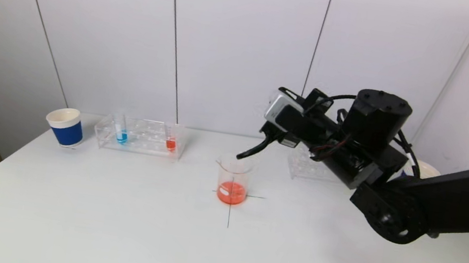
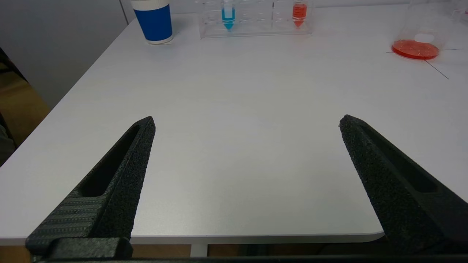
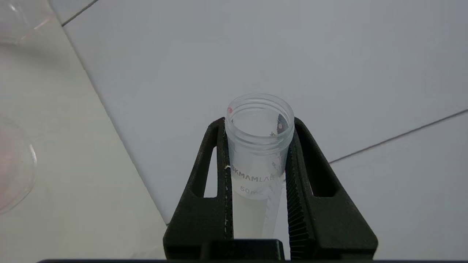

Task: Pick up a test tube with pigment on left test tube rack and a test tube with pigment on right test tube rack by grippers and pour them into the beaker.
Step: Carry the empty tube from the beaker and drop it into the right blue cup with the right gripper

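White table; clear tube looks emptied.

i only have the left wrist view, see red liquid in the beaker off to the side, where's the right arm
Observer: The right gripper hangs well above and to the right of the beaker, seen from the head view.
Operator: is it holding anything
Observer: Yes, the right wrist view shows it shut on a clear test tube, open mouth tilted toward the camera.
Operator: any pigment left in that tube
Observer: It looks empty apart from small red specks near the rim.
Operator: is there a rack on the right
Observer: Yes, a clear right rack sits behind the right arm, mostly hidden; I cannot tell what it holds.
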You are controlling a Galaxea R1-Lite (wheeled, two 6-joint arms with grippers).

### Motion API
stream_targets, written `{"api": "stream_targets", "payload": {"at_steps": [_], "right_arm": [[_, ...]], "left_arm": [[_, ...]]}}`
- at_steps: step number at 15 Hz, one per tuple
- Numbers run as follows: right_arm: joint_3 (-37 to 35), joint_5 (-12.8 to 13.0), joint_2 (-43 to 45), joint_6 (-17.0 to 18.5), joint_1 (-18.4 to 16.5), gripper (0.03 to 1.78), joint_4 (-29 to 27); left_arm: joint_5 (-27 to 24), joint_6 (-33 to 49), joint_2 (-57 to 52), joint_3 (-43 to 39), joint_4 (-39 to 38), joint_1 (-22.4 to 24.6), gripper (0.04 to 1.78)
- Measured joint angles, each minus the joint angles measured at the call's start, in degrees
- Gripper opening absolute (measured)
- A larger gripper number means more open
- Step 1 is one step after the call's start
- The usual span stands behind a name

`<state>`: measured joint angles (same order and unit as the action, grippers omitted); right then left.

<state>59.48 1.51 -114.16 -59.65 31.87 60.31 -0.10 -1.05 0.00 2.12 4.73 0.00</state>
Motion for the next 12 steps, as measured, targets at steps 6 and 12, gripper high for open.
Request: {"api": "stream_targets", "payload": {"at_steps": [6,12], "right_arm": [[0.8,2.4,5.5,12.7,-4.2,0.47,-3.4],[2.2,3.5,7.4,24.5,-9.9,0.47,-3.6]], "left_arm": [[0.0,0.0,0.0,0.0,0.0,0.0,1.76],[0.0,0.0,0.0,0.0,0.0,0.0,1.76]]}}
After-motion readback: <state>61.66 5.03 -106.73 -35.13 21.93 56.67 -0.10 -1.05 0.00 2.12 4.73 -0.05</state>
